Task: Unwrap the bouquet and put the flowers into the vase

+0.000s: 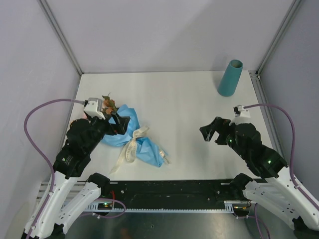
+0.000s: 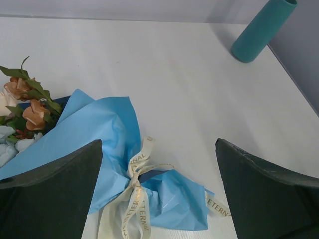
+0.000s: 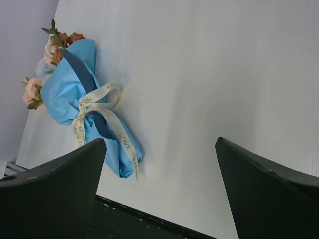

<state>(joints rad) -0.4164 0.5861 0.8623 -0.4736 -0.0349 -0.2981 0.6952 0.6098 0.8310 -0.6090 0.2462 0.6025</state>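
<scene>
The bouquet [image 1: 133,139] lies on the left of the white table [image 1: 189,109], wrapped in light blue tissue paper and tied with a cream ribbon [image 1: 130,147]. The flowers [image 1: 107,103] poke out of its far end as rust-brown and pale blooms. My left gripper [image 1: 121,124] hovers open over the bouquet's upper part; in its wrist view the wrapping [image 2: 107,134] and the ribbon knot [image 2: 134,184] lie between the spread fingers. My right gripper [image 1: 212,133] stands open above bare table, well right of the bouquet [image 3: 75,89]. The teal vase [image 1: 230,78] stands upright at the far right corner.
Grey walls with metal corner posts close in the table on three sides. A black rail [image 1: 169,191] runs along the near edge between the arm bases. Purple cables loop out beside each arm.
</scene>
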